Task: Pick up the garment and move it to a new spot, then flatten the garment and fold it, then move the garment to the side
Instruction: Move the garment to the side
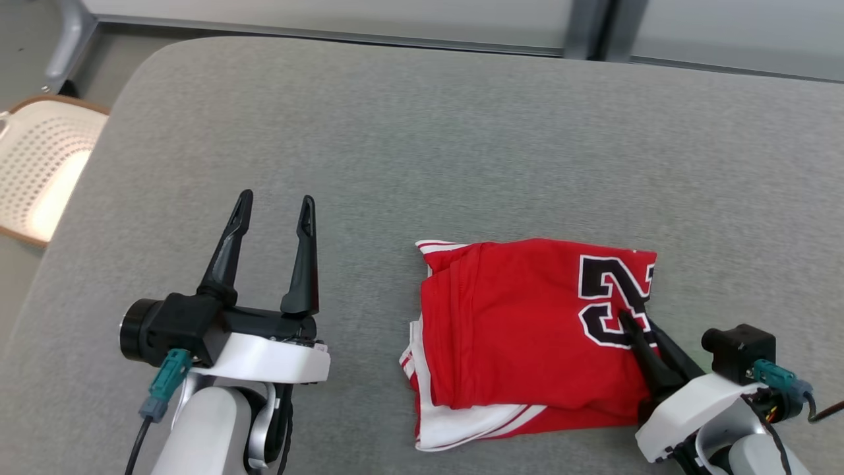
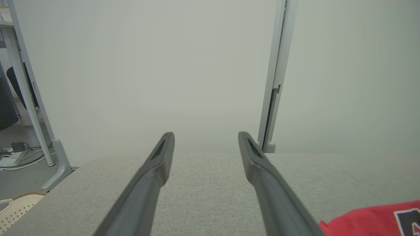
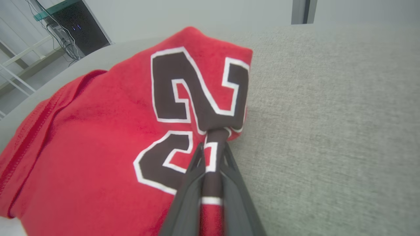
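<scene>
1 thin pinch: the right gripper (image 3: 214, 147) is clamped on the folded jersey's (image 1: 521, 330) right edge, at the table's (image 1: 422, 132) near right. Dragging from there could peel the fold open. Beside it, the left gripper (image 1: 275, 212) gapes, empty.

One garment (image 1: 527, 316), one table (image 1: 422, 132), one basket (image 1: 39, 165), two grippers: left gripper (image 1: 276, 198) and right gripper (image 1: 633, 323).

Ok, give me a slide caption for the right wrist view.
Right gripper, jaws shut, pinches a fold of the red garment at its black number, on the grey table.
</scene>
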You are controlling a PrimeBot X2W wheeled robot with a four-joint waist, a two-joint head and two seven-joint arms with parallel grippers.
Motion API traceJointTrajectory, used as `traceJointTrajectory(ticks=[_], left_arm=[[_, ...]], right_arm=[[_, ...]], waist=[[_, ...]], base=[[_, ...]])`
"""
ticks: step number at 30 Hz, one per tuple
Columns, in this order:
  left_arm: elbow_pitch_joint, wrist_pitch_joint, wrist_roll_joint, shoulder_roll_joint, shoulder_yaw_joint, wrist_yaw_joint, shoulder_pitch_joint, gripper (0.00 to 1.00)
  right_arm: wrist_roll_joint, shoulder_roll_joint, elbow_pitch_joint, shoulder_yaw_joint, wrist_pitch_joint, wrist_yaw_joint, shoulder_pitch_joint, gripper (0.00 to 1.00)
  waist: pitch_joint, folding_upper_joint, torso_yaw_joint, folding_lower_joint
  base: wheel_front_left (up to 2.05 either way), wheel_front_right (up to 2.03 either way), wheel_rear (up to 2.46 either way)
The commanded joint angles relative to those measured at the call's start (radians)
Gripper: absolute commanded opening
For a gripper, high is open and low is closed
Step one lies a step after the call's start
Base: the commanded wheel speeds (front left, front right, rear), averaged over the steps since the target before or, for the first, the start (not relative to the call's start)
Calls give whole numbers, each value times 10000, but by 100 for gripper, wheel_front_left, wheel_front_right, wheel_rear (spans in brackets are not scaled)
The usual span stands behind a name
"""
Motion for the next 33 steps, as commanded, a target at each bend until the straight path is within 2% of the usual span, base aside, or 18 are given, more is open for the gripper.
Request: traceJointTrajectory(ticks=[1, 11, 18, 24, 28, 29, 33], left_arm=[[-58, -38, 71, 48, 58, -40, -15, 100], [-230, -38, 353, 331, 253, -169, 15, 100], [-344, 147, 486, 554, 132, -242, -377, 100], [-687, 523, 674, 752, 9, -262, -926, 100], [-966, 684, 838, 789, -108, -225, -1416, 100], [-966, 684, 838, 789, -108, -225, -1416, 100], [-1205, 808, 1046, 864, -293, -331, -1887, 100]], right_arm=[[-55, -114, -58, -41, -104, -21, -119, 0], [-130, -626, -474, -238, -116, -19, -388, 0], [84, -1207, -171, -416, -260, -21, -1254, 0], [259, -2095, 494, -507, -661, -21, -2748, 0], [539, -2774, 1076, -775, -939, -21, -3604, 0], [539, -2774, 1076, -775, -939, -21, -3604, 0], [763, -3680, 1651, -1156, -1223, -21, -4258, 0]], waist=[[-57, -1, -402, 0], [-447, -1, -2836, 0], [-209, -1, -4094, 0], [711, -1, -4581, 0], [1428, -1, -4668, 0], [1428, -1, -4668, 0], [2132, -1, -4603, 0]], base=[[0, 0, 0], [0, 0, 0], [0, 0, 0], [0, 0, 0], [0, 0, 0], [0, 0, 0], [0, 0, 0]])
